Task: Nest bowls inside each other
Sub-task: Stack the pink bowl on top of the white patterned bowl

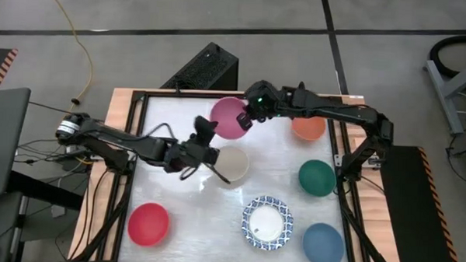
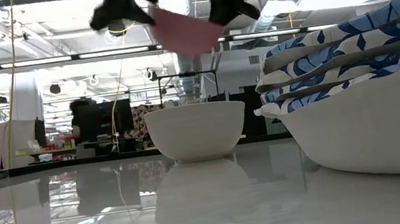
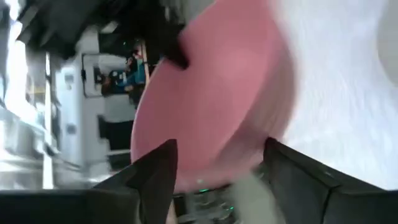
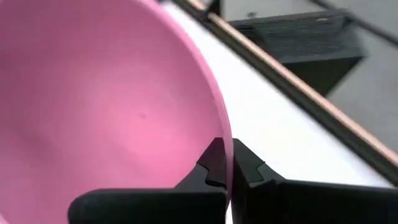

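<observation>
A pink bowl (image 1: 229, 117) hangs tilted above the table's far middle, and my right gripper (image 4: 227, 165) is shut on its rim. My left gripper (image 3: 217, 180) stands open just on the bowl's near left side, its two fingers apart with the pink bowl (image 3: 217, 93) ahead of them. A cream bowl (image 1: 232, 164) rests on its base on the table below and nearer, also seen in the low view (image 2: 196, 131). In the low view the pink bowl (image 2: 183, 27) shows high up between both grippers. My right gripper pinches the pink bowl's rim (image 4: 225, 146) between its two fingers, one inside the bowl and one outside. It comes from the table's right, slanting down. The bowl is lifted clear of the table and tilted.
An orange bowl (image 1: 308, 127) and a teal bowl (image 1: 317, 177) stand at the right, a blue bowl (image 1: 323, 245) at the near right, a red bowl (image 1: 148, 224) at the near left. A stack of blue-patterned bowls (image 1: 267, 223) stands near the front edge.
</observation>
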Controlling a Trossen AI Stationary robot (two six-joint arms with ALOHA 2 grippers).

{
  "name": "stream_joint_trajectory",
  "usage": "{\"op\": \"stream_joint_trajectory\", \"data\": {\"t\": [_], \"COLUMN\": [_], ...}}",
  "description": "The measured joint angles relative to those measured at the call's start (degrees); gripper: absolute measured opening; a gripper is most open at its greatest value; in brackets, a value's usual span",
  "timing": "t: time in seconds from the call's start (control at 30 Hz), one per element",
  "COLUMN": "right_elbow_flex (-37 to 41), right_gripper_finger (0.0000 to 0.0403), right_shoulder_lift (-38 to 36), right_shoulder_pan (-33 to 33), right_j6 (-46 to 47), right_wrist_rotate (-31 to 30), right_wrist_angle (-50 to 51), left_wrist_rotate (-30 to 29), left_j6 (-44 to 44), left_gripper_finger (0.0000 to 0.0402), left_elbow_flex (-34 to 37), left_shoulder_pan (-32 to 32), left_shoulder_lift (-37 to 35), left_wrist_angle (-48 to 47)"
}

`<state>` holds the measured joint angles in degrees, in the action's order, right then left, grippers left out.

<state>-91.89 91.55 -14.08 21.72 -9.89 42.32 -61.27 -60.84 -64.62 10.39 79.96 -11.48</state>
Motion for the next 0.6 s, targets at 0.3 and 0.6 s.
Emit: {"op": "stream_joint_trajectory", "data": {"t": [0.3,0.6], "right_elbow_flex": [0.78,8.91], "right_gripper_finger": [0.0007,0.0007], "right_shoulder_lift": [-10.2,-12.52], "right_shoulder_pan": [2.54,26.12], "right_j6": [3.42,23.27], "right_wrist_rotate": [6.34,6.7], "right_wrist_angle": [17.44,18.27], "left_wrist_rotate": [7.31,27.89], "left_j6": [30.8,64.56], "left_gripper_finger": [0.023,0.0231], "left_elbow_flex": [-4.76,-5.12], "left_shoulder_pan": [1.38,-2.47], "left_shoulder_lift": [-20.05,-36.09], "left_wrist_angle": [-6.44,-13.21]}}
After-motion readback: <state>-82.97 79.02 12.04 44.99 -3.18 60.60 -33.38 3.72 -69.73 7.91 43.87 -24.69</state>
